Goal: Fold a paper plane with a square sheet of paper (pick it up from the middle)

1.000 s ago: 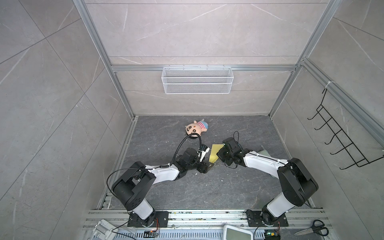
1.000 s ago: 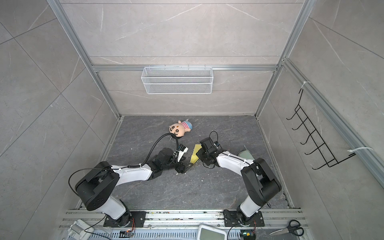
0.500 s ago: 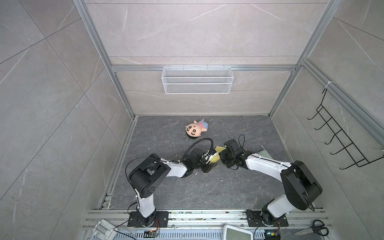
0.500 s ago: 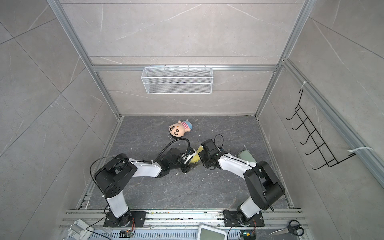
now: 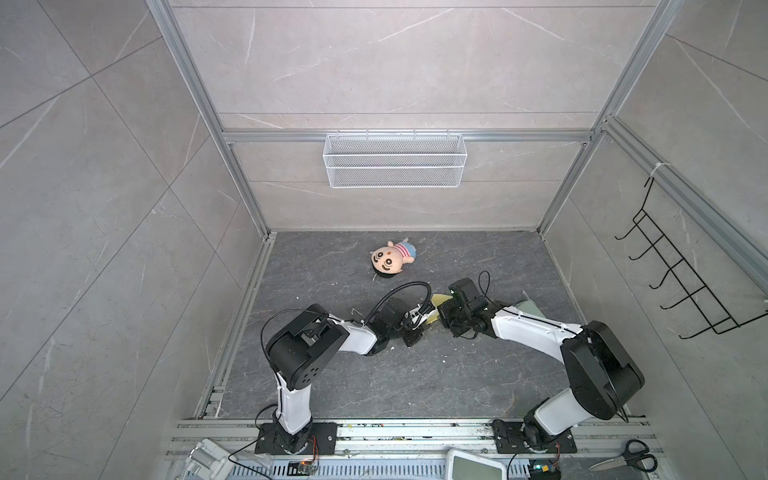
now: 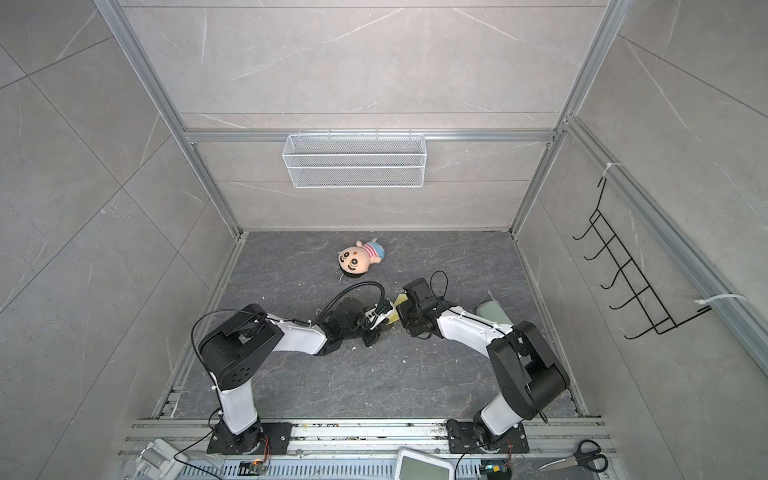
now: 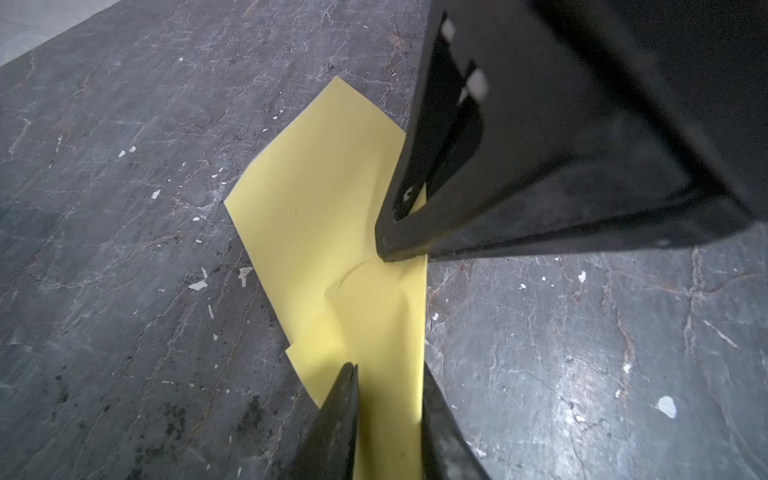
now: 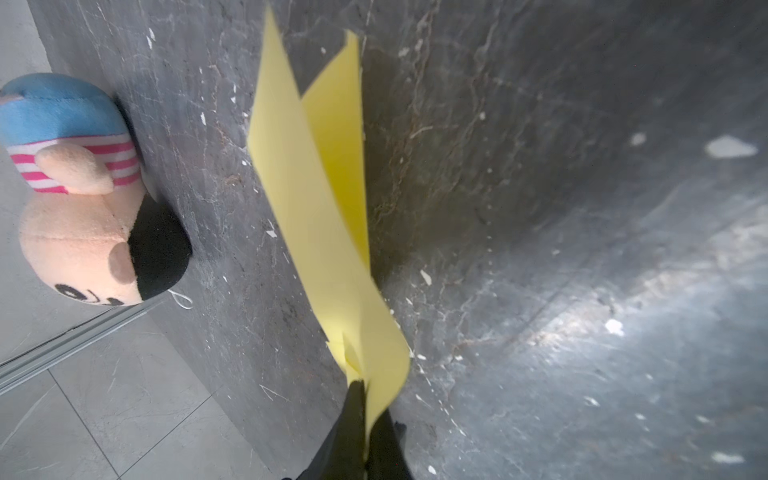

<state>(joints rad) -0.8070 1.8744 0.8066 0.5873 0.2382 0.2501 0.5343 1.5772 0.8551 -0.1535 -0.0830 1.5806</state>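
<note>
The square sheet of paper (image 7: 328,199) is pale yellow and creased, and it is folded over into two flaps (image 8: 316,178). In both top views only slivers of the sheet (image 5: 439,298) (image 6: 400,298) show between the two wrists. My right gripper (image 8: 365,386) is shut on one edge of the sheet and holds it above the floor (image 5: 443,321) (image 6: 401,318). My left gripper (image 7: 388,374) faces it (image 5: 424,323) (image 6: 380,319). Its fingers stand a narrow gap apart with a strip of the paper running between them. The paper plane is not made yet.
A plush doll (image 5: 388,259) (image 8: 79,208) lies behind the grippers. A pale green pad (image 5: 528,309) lies under the right forearm. A wire basket (image 5: 395,160) hangs on the back wall and a hook rack (image 5: 681,286) on the right wall. Scissors (image 5: 623,460) lie at the front right.
My left arm has drawn its elbow in and pushed its gripper up to the paper, and its jaws have narrowed around it. My right gripper kept its hold and shifted slightly.
</note>
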